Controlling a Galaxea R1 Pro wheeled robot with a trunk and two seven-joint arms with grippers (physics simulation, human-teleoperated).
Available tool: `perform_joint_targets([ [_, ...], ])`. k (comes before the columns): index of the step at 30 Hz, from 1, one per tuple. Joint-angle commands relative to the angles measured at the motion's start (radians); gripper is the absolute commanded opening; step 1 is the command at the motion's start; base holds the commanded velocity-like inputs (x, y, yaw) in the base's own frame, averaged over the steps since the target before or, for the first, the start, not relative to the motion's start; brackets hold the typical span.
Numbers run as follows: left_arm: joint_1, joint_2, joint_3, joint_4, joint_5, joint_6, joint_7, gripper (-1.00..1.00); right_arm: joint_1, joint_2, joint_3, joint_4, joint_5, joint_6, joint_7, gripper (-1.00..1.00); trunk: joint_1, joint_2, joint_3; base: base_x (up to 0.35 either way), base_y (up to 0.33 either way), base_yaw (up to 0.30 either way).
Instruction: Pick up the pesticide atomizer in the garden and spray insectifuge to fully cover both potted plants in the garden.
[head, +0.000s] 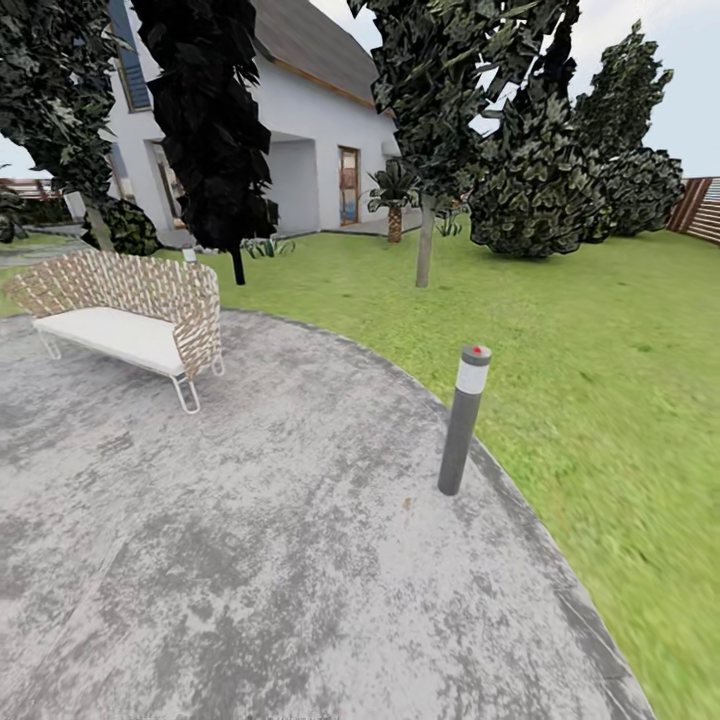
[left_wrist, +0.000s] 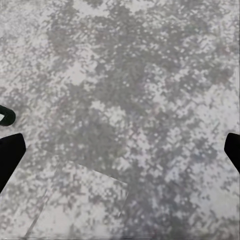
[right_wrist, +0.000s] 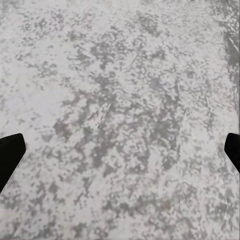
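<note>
The head view looks across a round, mottled grey paved patch (head: 250, 540) bordered by green lawn (head: 600, 340). A woven wicker bench with a white cushion (head: 125, 310) stands at the left of the frame, a short grey bollard with a red-dotted top (head: 463, 420) rises at the patch's right edge, and a white house (head: 310, 130) sits behind dark trees (head: 205, 120) at the top. A slatted brown fence (head: 703, 208) shows at the far right.

Both wrist views look down on paving, bare but for part of a dark green object at the left edge of the left view. The left gripper (left_wrist: 120, 150) and the right gripper (right_wrist: 120, 150) each show dark fingertips at opposite frame edges, spread wide and holding nothing.

Judging from this, the task has barely begun: no spray bottle or potted rosette can be made out here, so finding, grasping and spraying all remain.
</note>
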Motion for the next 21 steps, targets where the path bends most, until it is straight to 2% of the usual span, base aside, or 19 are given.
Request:
perform_joint_targets([
  [1, -0.001, 0.0, -0.001, 0.001, 0.003, -0.003, 0.001, 1.0, 0.0, 0.0, 0.0, 0.0, 0.001, -0.003, -0.001, 1.0, 0.0, 0.0, -0.001, 0.0, 0.0, 0.278],
  [8, -0.001, 0.0, -0.001, 0.001, 0.003, -0.003, 0.001, 1.0, 0.0, 0.0, 0.001, 0.0, 0.001, -0.003, 0.0, 1.0, 0.0, 0.0, -0.005, 0.071, -0.092, 0.259],
  [21, -0.001, 0.0, -0.001, 0.001, 0.003, -0.003, 0.001, 1.0, 0.0, -0.001, 0.004, -0.001, 0.001, -0.004, 0.004, 1.0, 0.0, 0.0, -0.005, 0.134, -0.242, 0.024],
])
